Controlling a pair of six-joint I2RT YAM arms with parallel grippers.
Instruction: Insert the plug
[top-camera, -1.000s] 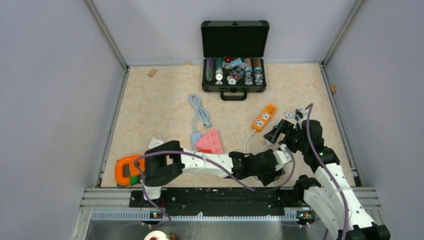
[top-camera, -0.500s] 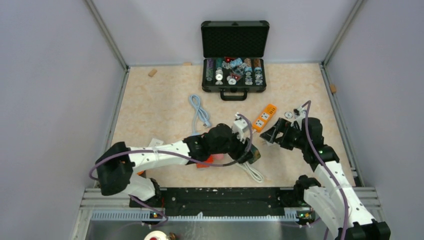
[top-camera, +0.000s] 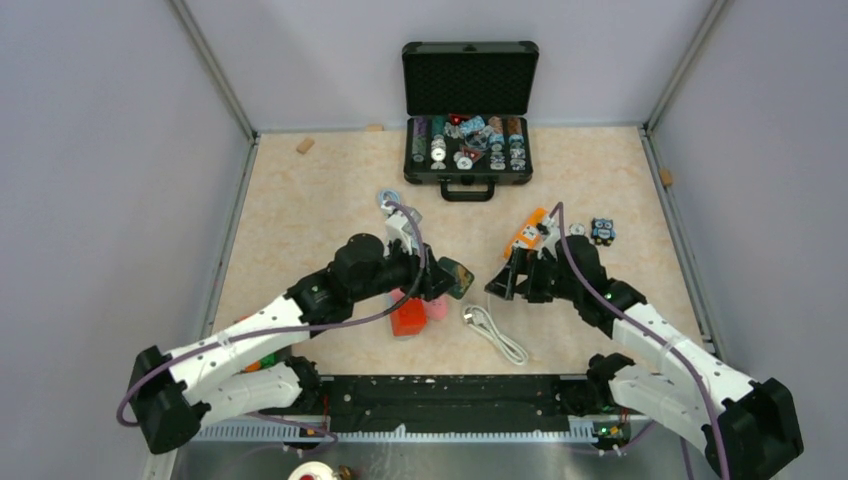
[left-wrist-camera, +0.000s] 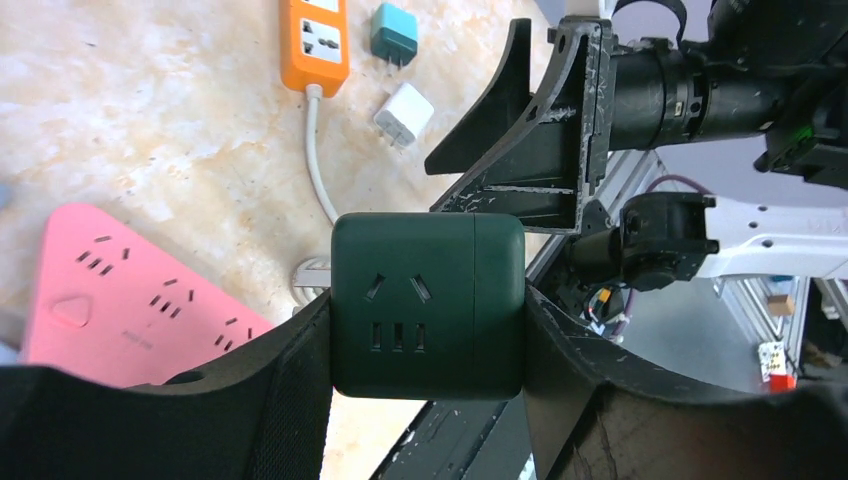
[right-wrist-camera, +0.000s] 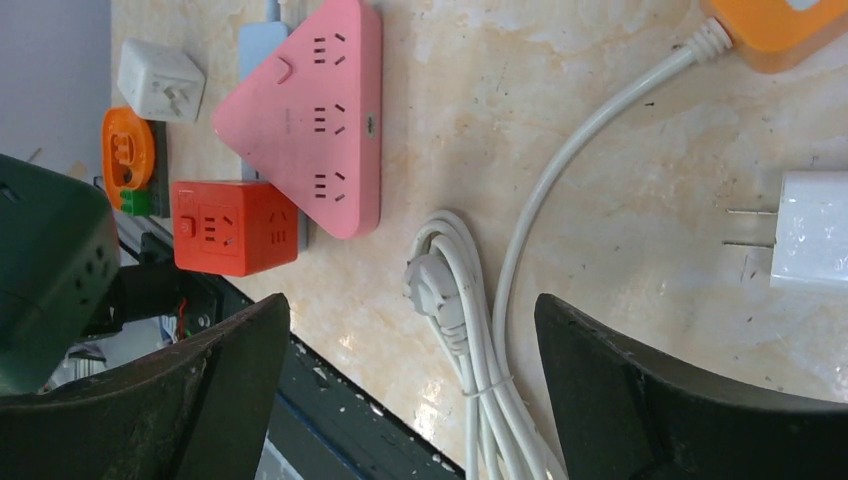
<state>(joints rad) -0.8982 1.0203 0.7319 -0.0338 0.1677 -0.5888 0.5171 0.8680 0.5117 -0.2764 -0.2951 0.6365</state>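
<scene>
Left gripper (left-wrist-camera: 428, 345) has swung leftward, clamping green socket cube (left-wrist-camera: 428, 300).

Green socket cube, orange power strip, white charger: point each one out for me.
green socket cube (left-wrist-camera: 428, 305): left wrist view, on its slotted front face.
orange power strip (left-wrist-camera: 315, 55): left wrist view, on its top face.
white charger (right-wrist-camera: 815, 230): right wrist view, on its body.
</scene>
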